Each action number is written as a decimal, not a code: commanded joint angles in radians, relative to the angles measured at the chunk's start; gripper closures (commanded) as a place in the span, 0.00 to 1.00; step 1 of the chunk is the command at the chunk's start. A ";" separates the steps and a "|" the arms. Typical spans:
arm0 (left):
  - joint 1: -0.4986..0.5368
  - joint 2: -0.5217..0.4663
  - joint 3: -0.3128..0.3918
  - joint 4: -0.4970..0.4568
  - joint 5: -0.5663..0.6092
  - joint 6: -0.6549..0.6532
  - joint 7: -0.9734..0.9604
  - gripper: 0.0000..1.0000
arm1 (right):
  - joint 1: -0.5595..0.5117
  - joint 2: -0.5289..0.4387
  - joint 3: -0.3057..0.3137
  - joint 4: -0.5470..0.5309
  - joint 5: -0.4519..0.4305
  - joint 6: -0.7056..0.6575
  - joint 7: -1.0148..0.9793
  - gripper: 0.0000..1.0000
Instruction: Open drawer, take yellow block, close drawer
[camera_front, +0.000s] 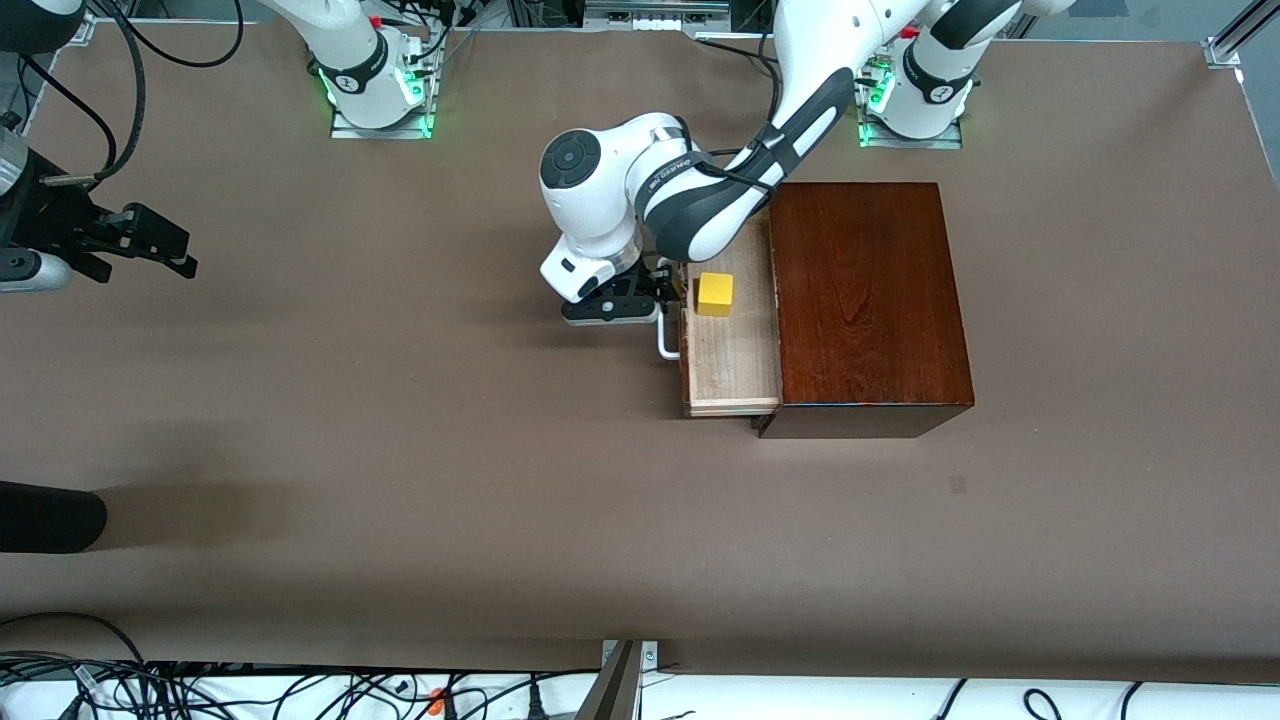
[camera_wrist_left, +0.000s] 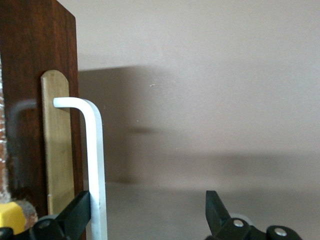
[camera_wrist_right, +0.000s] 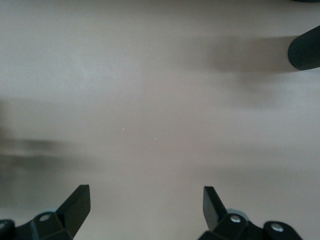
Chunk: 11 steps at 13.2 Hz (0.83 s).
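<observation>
The yellow block (camera_front: 715, 294) sits in the open drawer (camera_front: 730, 365), in the part of the tray nearest the box's opening edge toward the robots' bases, at about twelve o'clock from the bare stretch of tray floor in the front view. The drawer is pulled well out of the dark wooden box (camera_front: 868, 300) toward the right arm's end of the bench (camera_front: 400, 450), so the opening step looks done and taking the block is the step in hand. The left tool (camera_front: 668, 300) is at the white handle (camera_front: 667, 340), at nine o'clock from the block; in the left wrist view its fingers (camera_wrist_left: 75, 212) stand apart, one just beside the handle bar (camera_wrist_left: 95, 165), the bar lying between them without being clamped. Next, by my reading, that tool needs to draw off the handle, rise over the drawer front and come down astride the block, or leave it to the other arm. The drawer front and handle stand between the tool and the block, and the left arm's own forearm hangs over the tray's end near the bases. The right tool (camera_front: 160, 245) waits over bare bench near the right arm's end, fingers (camera_wrist_right: 75, 205) wide apart and holding nothing. A dark rounded object (camera_front: 50, 515) intrudes at the bench edge there, well apart from the drawer.
</observation>
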 joint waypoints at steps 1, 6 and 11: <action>-0.029 0.043 -0.001 0.088 -0.018 0.031 -0.011 0.00 | 0.000 0.003 -0.001 0.015 -0.003 -0.014 -0.002 0.00; 0.062 -0.058 -0.023 0.083 -0.096 -0.063 0.052 0.00 | 0.000 0.007 -0.002 0.015 -0.003 -0.009 -0.002 0.00; 0.352 -0.350 -0.043 -0.016 -0.317 -0.270 0.337 0.00 | -0.011 0.027 -0.002 0.015 -0.018 0.000 -0.005 0.00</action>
